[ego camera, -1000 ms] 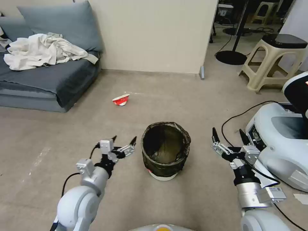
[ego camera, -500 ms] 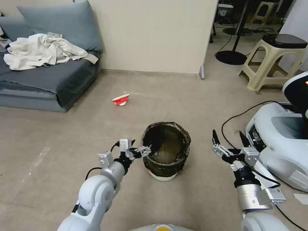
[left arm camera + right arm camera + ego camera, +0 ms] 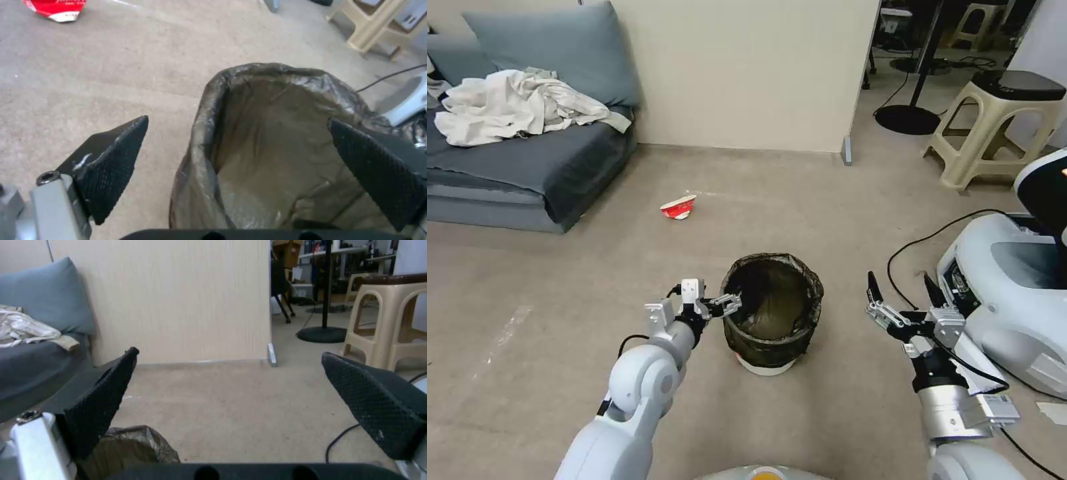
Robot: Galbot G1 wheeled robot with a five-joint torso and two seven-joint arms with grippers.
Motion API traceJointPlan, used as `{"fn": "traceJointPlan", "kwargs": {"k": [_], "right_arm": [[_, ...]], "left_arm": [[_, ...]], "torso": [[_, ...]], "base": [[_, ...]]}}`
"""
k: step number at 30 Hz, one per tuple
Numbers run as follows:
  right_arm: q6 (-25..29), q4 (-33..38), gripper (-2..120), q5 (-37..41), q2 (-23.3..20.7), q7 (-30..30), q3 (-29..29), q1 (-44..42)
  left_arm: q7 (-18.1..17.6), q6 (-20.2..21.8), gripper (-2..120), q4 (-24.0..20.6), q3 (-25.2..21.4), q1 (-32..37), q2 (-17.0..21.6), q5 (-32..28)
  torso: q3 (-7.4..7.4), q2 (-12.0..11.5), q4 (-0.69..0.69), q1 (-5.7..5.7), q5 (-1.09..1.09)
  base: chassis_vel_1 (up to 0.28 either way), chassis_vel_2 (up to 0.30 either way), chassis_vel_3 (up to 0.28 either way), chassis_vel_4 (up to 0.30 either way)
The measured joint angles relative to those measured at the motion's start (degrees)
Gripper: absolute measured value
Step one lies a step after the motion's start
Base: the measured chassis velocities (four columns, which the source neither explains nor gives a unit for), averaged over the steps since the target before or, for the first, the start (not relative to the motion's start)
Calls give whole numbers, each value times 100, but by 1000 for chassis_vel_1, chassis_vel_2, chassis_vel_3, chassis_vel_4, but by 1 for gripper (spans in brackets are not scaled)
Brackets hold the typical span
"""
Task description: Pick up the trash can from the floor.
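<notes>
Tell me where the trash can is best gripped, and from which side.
Probably its rim on the robot's left: the trash can stands upright and open-topped, too wide to span, and the open left hand already straddles that bag-covered wall, one finger inside, one outside.

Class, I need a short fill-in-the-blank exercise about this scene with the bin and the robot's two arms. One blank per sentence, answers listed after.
1. The trash can stands on the ____.
2. The ____ gripper is at the can's rim, one finger outside and one inside.
3. The right gripper hangs beside the can with its jaws ____.
4. A crushed red-and-white ____ lies on the floor beyond the can.

Missing words: floor; left; open; cup
</notes>
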Motion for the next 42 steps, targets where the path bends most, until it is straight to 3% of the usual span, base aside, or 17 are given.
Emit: {"fn": "traceJointPlan", "kwargs": {"k": [24,42], "right_arm": [[23,-124,100,19,-16,3,26,68],[26,-180,100,49,-38,34,50,115]], "left_arm": [[-731,571,100,947,519,-694,16,299],[-1229,986,100,1280,769,-998,-34,98]], "torso": [[0,0,0,0,0],[-1,0,0,0,2]], "base": [[0,0,0,0],[0,0,0,0]]}}
